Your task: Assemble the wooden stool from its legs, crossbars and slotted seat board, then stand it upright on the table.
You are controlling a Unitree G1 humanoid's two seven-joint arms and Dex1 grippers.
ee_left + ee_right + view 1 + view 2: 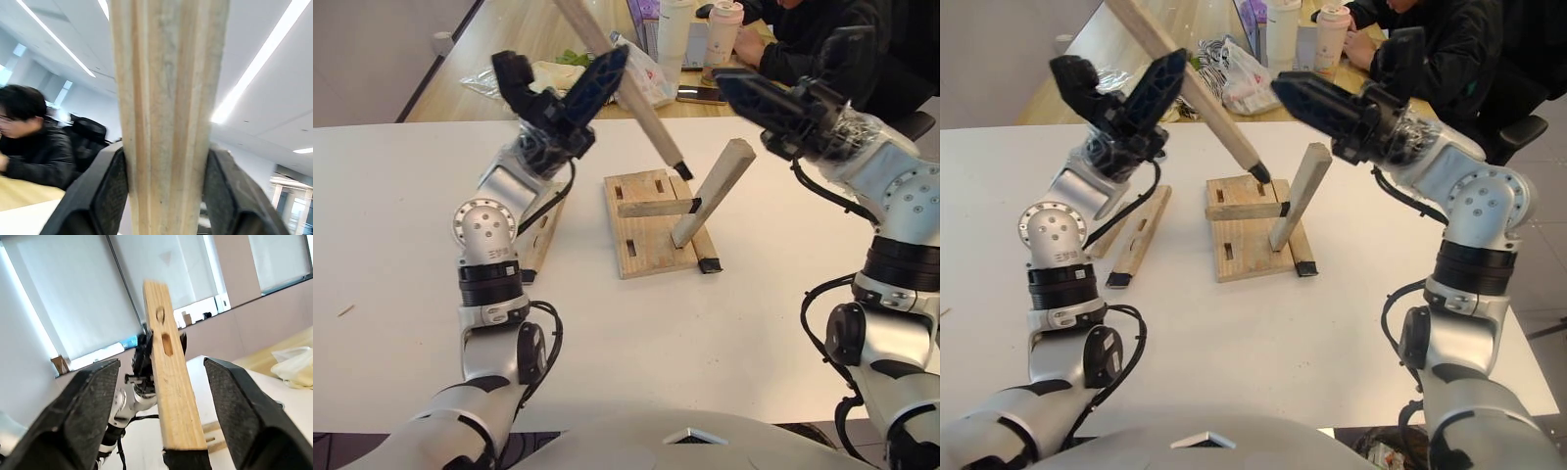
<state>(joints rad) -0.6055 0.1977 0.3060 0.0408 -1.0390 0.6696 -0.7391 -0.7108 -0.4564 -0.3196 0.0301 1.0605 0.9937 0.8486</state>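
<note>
The held leg (651,122) is cut off at its upper end by the top edge in both eye views, and both its ends run out of frame in the left wrist view. The leaning leg (712,193) meets the seat board (651,262) at its foot; whether it sits in a slot cannot be told. The loose pieces (1141,235) on the desk (401,225) are partly covered by the left arm (509,186). A small sliver (345,310) near the desk's left edge is too small to identify.

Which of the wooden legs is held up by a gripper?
The long slanting leg, clamped in the jaws of the left gripper above the table. Another leg stands tilted in the seat board.
</note>
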